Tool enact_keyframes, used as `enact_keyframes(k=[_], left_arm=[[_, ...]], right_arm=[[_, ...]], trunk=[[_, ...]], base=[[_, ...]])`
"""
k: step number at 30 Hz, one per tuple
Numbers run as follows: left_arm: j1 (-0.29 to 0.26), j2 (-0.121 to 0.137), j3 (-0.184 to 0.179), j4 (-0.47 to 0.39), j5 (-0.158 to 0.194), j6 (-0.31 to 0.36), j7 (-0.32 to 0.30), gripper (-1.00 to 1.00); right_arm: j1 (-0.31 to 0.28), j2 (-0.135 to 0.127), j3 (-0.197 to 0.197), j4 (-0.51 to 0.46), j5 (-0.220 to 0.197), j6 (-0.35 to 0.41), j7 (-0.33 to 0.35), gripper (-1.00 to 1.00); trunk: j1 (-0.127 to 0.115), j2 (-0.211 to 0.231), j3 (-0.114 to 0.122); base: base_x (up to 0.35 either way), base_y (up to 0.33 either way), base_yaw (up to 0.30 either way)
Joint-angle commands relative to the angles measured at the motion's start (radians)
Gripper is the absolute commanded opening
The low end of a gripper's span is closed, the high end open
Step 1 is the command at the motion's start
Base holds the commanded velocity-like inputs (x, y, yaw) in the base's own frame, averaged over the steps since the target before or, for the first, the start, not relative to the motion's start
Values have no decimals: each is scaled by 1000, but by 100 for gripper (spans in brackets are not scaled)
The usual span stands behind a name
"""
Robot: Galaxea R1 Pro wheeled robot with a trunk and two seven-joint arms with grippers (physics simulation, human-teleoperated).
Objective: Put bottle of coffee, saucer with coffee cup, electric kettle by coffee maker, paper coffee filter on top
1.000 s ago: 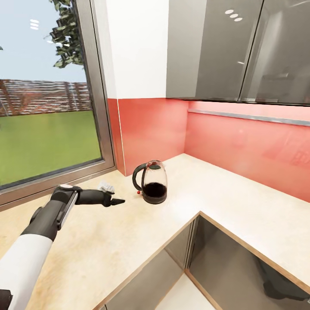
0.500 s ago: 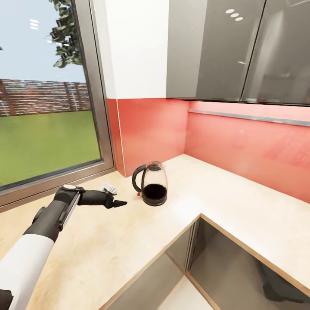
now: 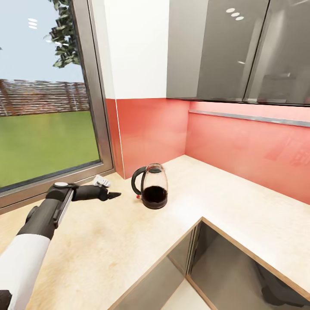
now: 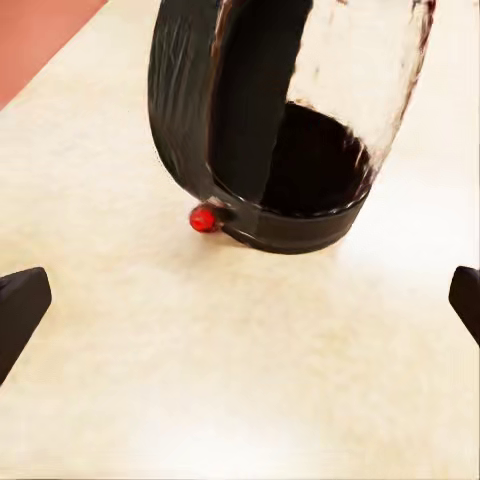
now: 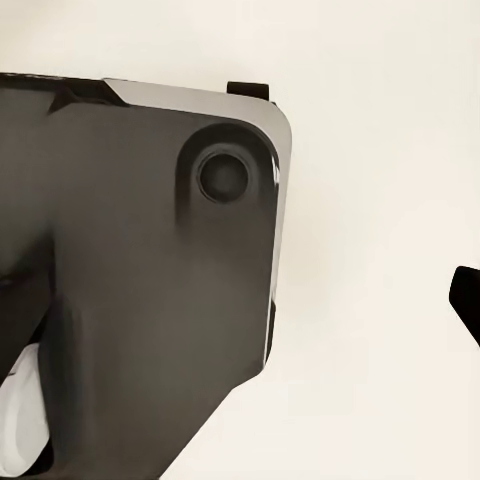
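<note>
electric kettle [image 3: 151, 186]: rounded clear glass, dark contents, black base, loop handle, red button; upright on pale wood-grain countertop [image 3: 241, 202] near corner | left gripper [image 3: 115, 195]: fingers spread wide, empty, near kettle handle, not touching

The electric kettle [image 3: 151, 186] has a clear, glossy glass body with a smooth black plastic-looking handle and base and a shiny red button, standing on the countertop [image 3: 241, 202], a pale matt wood-grain surface. At 12 o'clock from the kettle rises a smooth, faintly glossy red backsplash [image 3: 241, 146] under mirror-like grey cabinet doors [image 3: 215, 47]. The left gripper [image 3: 113, 196] looks matt black.
</note>
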Motion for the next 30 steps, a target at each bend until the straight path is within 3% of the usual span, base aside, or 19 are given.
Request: enact_keyframes(k=[1, 20, 30], left_arm=[[-1, -1, 3, -1, -6, 6, 6, 100], [0, -7, 7, 6, -2, 7, 23, 100], [0, -7, 7, 7, -2, 7, 23, 100]], right_arm=[[-1, 0, 8, -1, -3, 1, 3, 100], [-1, 16, 9, -2, -2, 0, -2, 100], [-1, 15, 9, -2, -2, -1, -2, 100]], trunk=[[0, -1, -2], [0, -1, -2], [0, -1, -2]], base=[[0, 0, 0], [68, 0, 4], [8, 0, 223]])
